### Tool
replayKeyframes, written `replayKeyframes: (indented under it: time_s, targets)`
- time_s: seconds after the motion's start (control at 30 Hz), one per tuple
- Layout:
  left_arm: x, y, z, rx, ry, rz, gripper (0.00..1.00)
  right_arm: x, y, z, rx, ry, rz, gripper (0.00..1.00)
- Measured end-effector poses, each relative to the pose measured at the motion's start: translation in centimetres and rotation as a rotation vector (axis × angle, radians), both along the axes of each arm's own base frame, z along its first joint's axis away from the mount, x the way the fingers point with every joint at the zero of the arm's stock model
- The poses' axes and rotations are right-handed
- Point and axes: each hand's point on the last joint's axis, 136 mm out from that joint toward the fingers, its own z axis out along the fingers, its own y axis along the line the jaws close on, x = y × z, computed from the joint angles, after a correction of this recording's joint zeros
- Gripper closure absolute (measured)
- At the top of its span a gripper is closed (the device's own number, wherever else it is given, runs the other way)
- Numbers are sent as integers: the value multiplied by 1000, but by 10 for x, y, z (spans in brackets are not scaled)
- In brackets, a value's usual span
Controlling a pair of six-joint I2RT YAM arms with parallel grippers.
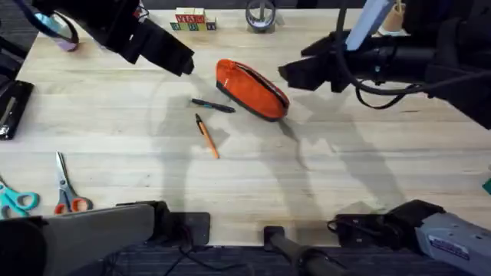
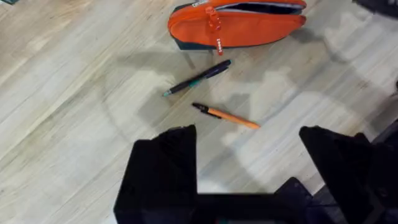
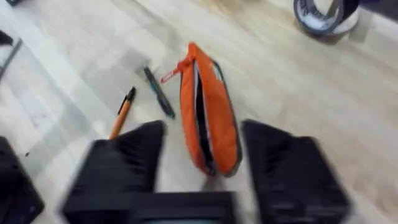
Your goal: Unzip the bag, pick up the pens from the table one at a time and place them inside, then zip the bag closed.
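Observation:
The orange bag [image 1: 252,88] lies slanted in the middle of the table [image 1: 345,169], and its zipper stands open along the top, showing a dark slit [image 3: 200,112]. Just left of the bag lies the black pen [image 1: 213,106], with the orange pen [image 1: 207,136] a little nearer the front. My left gripper [image 1: 182,64] hovers open to the upper left of the bag, holding nothing. In the left wrist view the bag [image 2: 236,28], the black pen [image 2: 199,78] and the orange pen [image 2: 227,116] lie beyond the left gripper [image 2: 249,140]. My right gripper [image 1: 290,74] hangs open just right of the bag, and the right wrist view shows it [image 3: 204,127] straddling above the bag [image 3: 214,124].
Orange-handled scissors [image 1: 67,188] and teal-handled scissors [image 1: 15,201] lie at the front left. A tape roll [image 1: 261,15] and lettered blocks [image 1: 190,19] sit at the back edge. A black object [image 1: 11,107] rests at the left edge.

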Motion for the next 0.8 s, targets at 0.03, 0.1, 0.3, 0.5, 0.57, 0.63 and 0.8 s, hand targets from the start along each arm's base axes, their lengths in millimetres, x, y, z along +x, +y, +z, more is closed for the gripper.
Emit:
replayKeyframes:
  time_s: [0.03, 0.1, 0.3, 0.5, 0.57, 0.63, 0.8]
  targets:
    - [0, 0, 0, 2, 0, 0, 5, -1, 0, -2, -4, 9, 0, 477]
    - [0, 0, 0, 3, 0, 0, 5, -3, -1, -5, -10, 24, 0, 778]
    - [0, 1, 0, 4, 0, 1, 5, -13, -5, -18, -46, 77, 11, 971]
    - [0, 1, 0, 5, 0, 1, 6, -28, -11, -35, -139, 103, 79, 971]
    - [0, 1, 0, 5, 0, 1, 6, -33, -13, -40, -166, 111, 101, 971]
    - [0, 1, 0, 5, 0, 1, 6, -38, -15, -45, -192, 123, 122, 971]
    - [0, 1, 0, 5, 0, 1, 5, -45, -18, -55, -229, 150, 153, 972]
